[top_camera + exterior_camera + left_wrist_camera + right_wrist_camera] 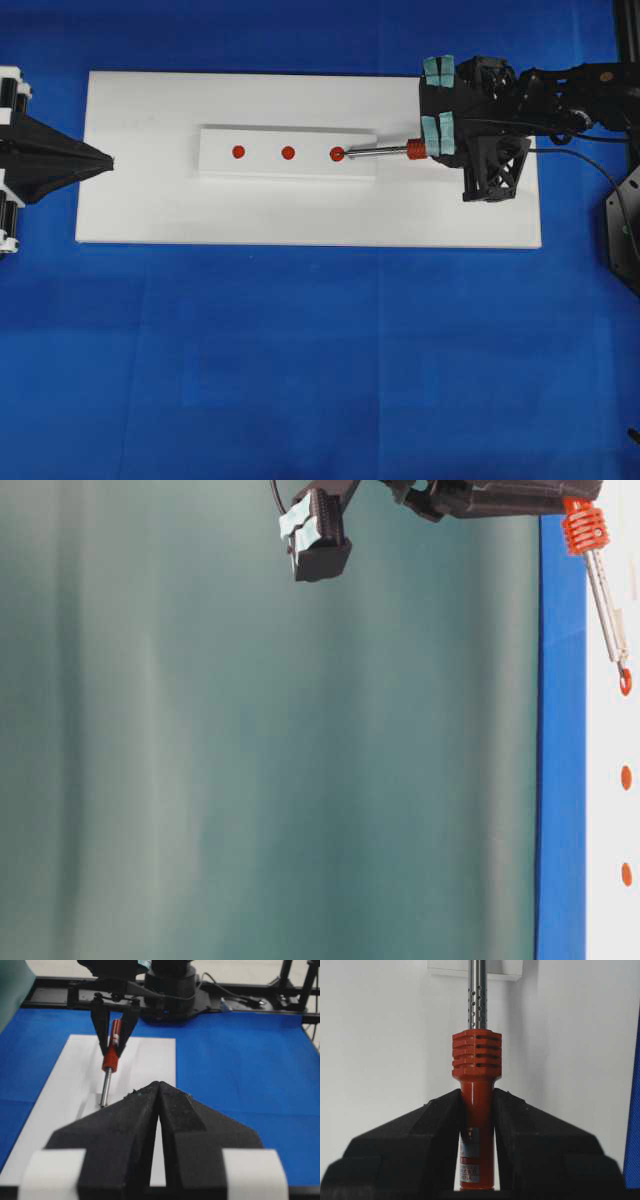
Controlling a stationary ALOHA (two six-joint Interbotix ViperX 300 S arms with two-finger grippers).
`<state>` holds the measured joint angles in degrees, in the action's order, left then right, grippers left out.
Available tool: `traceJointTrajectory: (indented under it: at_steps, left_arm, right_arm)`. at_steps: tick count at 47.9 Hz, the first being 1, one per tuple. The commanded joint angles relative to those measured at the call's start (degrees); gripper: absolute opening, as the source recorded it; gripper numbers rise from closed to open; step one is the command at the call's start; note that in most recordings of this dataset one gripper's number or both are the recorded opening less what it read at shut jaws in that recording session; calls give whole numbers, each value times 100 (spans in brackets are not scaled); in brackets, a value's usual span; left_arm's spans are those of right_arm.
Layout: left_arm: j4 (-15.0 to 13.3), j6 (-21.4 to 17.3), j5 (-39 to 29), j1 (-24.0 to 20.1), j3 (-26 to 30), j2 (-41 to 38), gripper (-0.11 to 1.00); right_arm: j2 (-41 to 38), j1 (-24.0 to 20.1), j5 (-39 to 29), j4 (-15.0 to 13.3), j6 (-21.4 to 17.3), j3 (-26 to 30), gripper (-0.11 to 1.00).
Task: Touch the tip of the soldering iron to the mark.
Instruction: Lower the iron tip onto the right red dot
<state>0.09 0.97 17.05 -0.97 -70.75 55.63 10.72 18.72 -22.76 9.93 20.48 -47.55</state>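
The soldering iron (476,1095) was a slim, pen-like tool with a red-orange handle ending in a ribbed collar, from which a silver shaft pierced with small holes ran forward to a dark tip. A pale label with print sat low on the handle between the fingers of the gripper; the writing was too small to read. The right gripper (437,98) pinched the handle, its two black fingers (420,1135) pressed against either side. The iron was held slanting down toward the white block (288,152), with its tip at the red dot (337,154) nearest the right arm.

Three red dots stood in a row on the block. The middle one, lay bare, apart from the tip; the third dot (238,152) was farther along, toward the left arm. The block rested on a white board (150,200) on the blue bench (300,360).

The left gripper (105,159) sat at the board's far edge, its fingers pressed together and holding nothing. There was one iron, one block, one board and two grippers.
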Motion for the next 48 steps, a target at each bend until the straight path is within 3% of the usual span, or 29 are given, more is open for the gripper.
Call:
traceJointTrajectory:
  at_steps: [1,48]
  left_arm:
    - [0,-9,62,-18,53,-26,0]
    - [0,0,62,-18,62,-18,0]
  right_arm:
    - [44,18,44,9,0,44,6]
    - [132,18,-18,9,0,123,6]
